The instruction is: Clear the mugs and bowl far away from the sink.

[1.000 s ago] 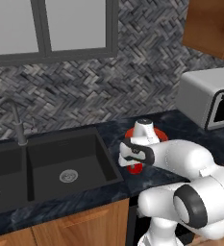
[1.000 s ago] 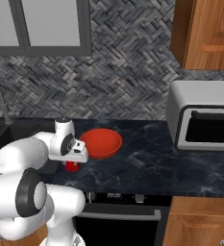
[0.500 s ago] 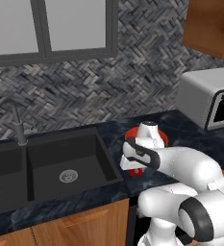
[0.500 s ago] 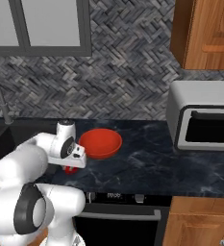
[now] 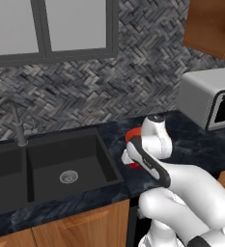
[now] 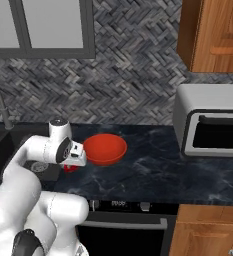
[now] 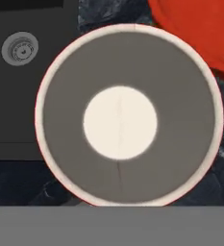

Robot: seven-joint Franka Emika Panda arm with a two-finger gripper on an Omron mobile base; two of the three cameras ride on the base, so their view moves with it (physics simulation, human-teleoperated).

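Lifting the red mug [image 7: 119, 115] is judged to be the step in hand. It hangs from the gripper a little above the dark counter [image 6: 153, 172] just beside the right edge of the sink [image 5: 61, 159], with the bowl [image 6: 105, 149] just beside it on the other side. The gripper [image 6: 72, 162] is set directly over the mug, and its jaws are drawn together. The mug's wall is pinched between them.

A straight upward lift is advised before any sideways travel, so that the bowl's rim is not clipped and the mug is not tipped into the basin. The mug should be kept upright and low.

Open counter is seen to the right, between the bowl and the microwave [image 6: 210, 127]. The counter's front edge lies near.
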